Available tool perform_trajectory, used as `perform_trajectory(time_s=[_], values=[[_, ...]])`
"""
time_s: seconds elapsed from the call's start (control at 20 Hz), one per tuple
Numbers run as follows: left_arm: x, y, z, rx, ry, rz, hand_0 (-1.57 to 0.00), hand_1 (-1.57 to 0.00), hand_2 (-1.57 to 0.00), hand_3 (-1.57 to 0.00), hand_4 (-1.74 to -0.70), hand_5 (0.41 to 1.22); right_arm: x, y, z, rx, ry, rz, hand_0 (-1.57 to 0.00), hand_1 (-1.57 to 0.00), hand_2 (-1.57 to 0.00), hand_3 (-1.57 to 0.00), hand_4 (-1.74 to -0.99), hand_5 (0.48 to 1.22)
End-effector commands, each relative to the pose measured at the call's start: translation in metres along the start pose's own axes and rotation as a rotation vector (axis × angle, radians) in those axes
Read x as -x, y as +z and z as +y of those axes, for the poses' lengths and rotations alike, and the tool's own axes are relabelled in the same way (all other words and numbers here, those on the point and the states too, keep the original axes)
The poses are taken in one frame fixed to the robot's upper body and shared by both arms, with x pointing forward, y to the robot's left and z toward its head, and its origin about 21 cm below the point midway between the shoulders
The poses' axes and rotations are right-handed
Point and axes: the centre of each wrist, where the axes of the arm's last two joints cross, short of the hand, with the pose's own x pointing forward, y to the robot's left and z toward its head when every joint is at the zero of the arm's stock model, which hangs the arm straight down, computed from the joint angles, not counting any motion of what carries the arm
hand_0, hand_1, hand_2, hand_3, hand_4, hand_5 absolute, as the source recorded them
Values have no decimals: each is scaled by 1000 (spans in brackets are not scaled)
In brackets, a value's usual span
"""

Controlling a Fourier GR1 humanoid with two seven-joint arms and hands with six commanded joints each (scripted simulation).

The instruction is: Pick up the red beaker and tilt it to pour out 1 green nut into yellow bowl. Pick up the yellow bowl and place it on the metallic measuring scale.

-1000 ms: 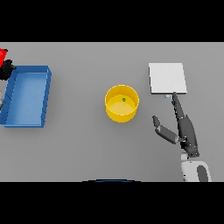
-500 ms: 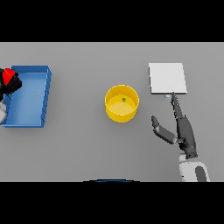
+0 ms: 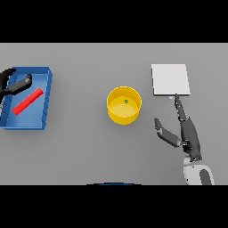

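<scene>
Right hand (image 3: 187, 133) is seen open, fingers straight and thumb spread, lying to the right of the yellow bowl (image 3: 124, 105) and a little nearer the robot. Its fingertips point away from the robot, toward the near edge of the metallic measuring scale (image 3: 170, 79), which they nearly touch. The scale is set to the right of the bowl and slightly farther back, near but apart from it. One green nut (image 3: 126, 101) is observed inside the bowl, so pouring is judged done.

Left hand (image 3: 12, 85) is found well to the left of the bowl, over the blue tray (image 3: 46, 95), fingers loosely curved and holding nothing. The red beaker (image 3: 27, 101) lies on its side in that tray, long axis diagonal.

Judgement: the right hand is the nearer; the bowl lies to its left, so a leftward reach is required.
</scene>
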Motion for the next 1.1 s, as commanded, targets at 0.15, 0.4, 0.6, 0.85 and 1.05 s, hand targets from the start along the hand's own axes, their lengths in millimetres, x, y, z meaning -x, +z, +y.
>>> perform_trajectory(time_s=[0.15,0.4,0.6,0.85,1.05], values=[[-2,0,2,-38,26,-37,-99,-80,-81,-77,-785,674,-2,1,4,0,23,19,1,1,1,1,-1192,660],[-7,-3,0,-49,68,-87,-32,-26,-26,-24,-780,679,-7,-11,2,-90,81,-24,1,1,1,1,-1162,694],[-7,-4,-3,-41,76,-68,-12,-10,-10,-9,-786,704,-23,-35,-4,-240,231,-86,1,1,1,1,-1234,707],[-4,-2,-4,-38,71,-82,-3,-3,-3,-2,-795,708,-42,-65,-1,-427,570,-150,1,1,1,1,-1279,671],[-8,-3,-2,-35,69,-85,-1,0,0,0,-794,719,-56,-87,8,-585,759,-233,1,1,1,1,-1270,664]])
